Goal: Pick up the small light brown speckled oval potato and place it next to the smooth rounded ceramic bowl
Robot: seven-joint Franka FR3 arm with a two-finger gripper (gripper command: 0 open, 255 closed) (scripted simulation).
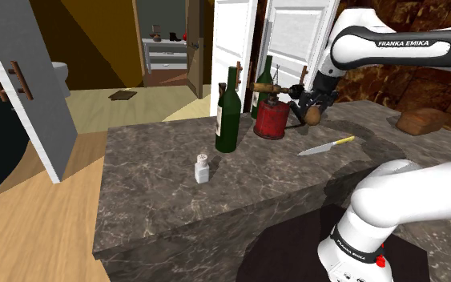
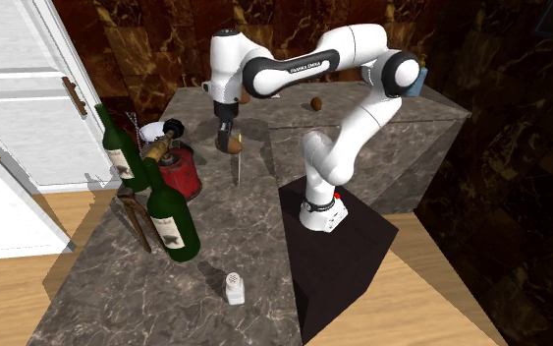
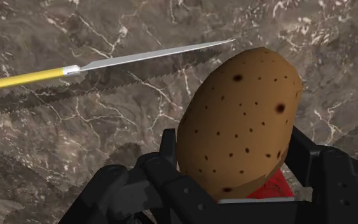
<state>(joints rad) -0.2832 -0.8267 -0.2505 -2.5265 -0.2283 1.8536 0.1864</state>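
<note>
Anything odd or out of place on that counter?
A red blowtorch stands beside wine bottles, and a yellow-handled knife lies loose near it. The end effector holds the potato above the counter. Nothing spilled or broken.

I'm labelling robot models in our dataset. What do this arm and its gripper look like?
The arm has rounded white links and dark joints, with white FRANKA EMIKA lettering on a dark band and a red spot near its base. The gripper is all black.
</note>
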